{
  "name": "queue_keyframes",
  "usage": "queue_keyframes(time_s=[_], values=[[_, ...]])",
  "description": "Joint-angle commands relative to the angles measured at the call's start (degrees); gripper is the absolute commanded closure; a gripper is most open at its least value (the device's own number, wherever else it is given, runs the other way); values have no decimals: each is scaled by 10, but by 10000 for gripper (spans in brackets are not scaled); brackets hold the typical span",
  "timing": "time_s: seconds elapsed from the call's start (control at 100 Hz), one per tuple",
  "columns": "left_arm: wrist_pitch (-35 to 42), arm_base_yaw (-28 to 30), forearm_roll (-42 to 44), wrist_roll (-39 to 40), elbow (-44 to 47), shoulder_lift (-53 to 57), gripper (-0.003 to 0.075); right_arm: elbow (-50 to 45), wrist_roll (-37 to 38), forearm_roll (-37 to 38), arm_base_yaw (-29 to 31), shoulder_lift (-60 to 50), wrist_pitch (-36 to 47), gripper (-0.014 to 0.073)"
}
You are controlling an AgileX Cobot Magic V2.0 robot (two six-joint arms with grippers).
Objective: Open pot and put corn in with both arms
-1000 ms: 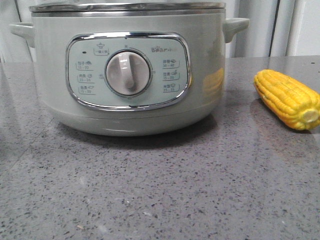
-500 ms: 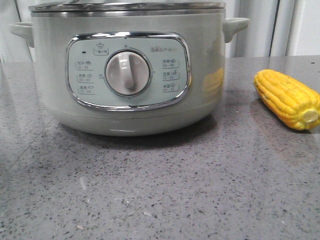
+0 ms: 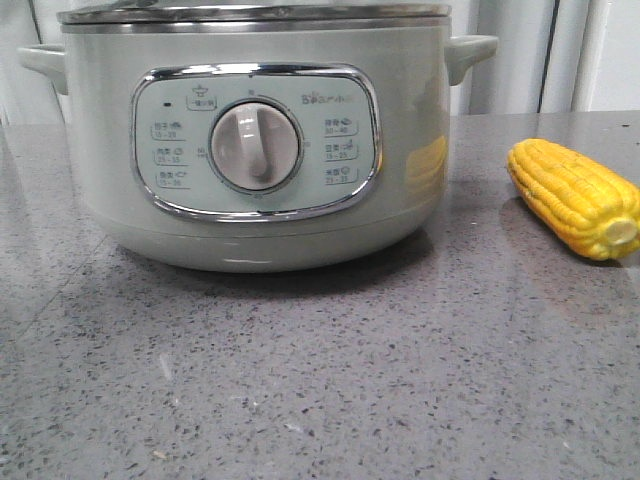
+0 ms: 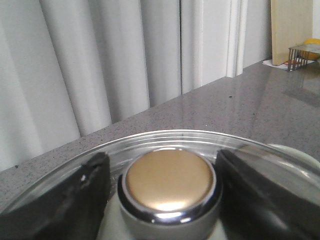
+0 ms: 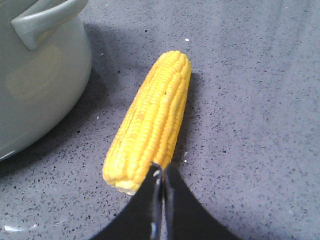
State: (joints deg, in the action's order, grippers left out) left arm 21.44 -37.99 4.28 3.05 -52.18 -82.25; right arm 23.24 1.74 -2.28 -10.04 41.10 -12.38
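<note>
In the right wrist view, the right gripper [image 5: 161, 200] occupies the bottom centre, its two black fingers pressed together with nothing between them, just above the near end of the short bright yellow corn cob [image 5: 152, 120], which lies flat on the speckled grey stone countertop [image 5: 260, 100]. In the front view the cob sits at the right edge, near the large round pale grey-green electric pot [image 3: 255, 140] that fills the upper left. The pot's steel-rimmed glass lid [image 4: 150, 142] is in place. In the left wrist view, the left gripper [image 4: 167, 192] straddles the lid's round gold-topped knob [image 4: 169, 180], fingers [image 4: 65, 200] spread apart on either side; contact cannot be determined. Pale pleated curtains [image 4: 100, 60] hang behind.
</note>
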Motion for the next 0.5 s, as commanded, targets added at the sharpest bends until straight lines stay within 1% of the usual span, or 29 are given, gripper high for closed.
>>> queue_keyframes(time_s=[0.0,0.07,0.14,0.21,0.33,0.4,0.49], values=[[43,-5,-7,0,-24,7,332,20,-2,2,-1,2,40,665],[43,-5,-7,0,-27,3,339,20,-2,2,-1,2,40,665],[43,-5,-7,0,-27,4,374,20,-2,2,-1,2,40,665],[43,-5,-7,0,-27,3,439,20,-2,2,-1,2,40,665],[43,-5,-7,0,-27,3,575,20,-2,2,-1,2,38,665],[43,-5,-7,0,-27,3,626,21,-2,2,-1,2,35,664],[50,-5,-7,0,-27,3,657,28,-2,2,-1,3,12,664]])
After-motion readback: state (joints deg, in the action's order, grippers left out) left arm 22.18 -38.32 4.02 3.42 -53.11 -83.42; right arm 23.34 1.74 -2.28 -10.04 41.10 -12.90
